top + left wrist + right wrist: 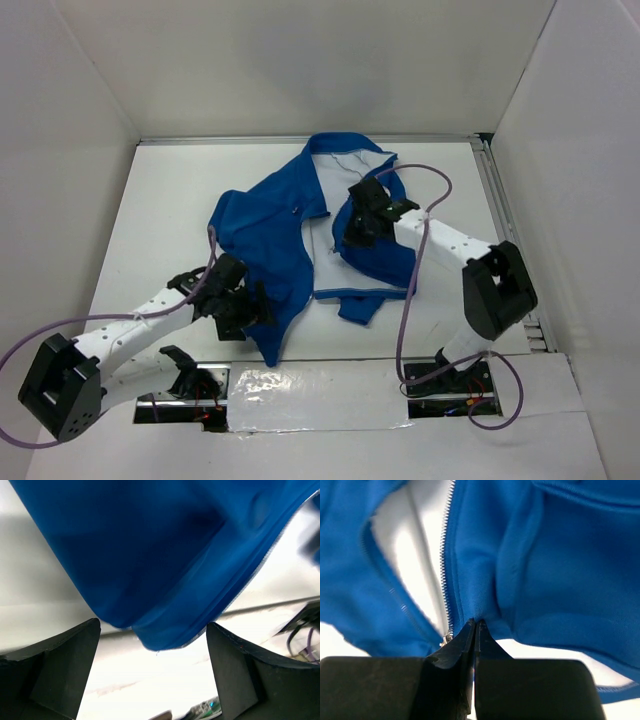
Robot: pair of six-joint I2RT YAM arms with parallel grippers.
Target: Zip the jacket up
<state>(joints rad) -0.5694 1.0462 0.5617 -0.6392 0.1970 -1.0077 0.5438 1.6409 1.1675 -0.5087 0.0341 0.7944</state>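
Blue jacket (268, 232) pinched by bent right arm (450, 240).

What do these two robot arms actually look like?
The left arm and right arm are white tubes dotted with small holes, joined by chunky black joints. A thin purple cable loops along each. Each ends in two black, wedge-shaped fingers.
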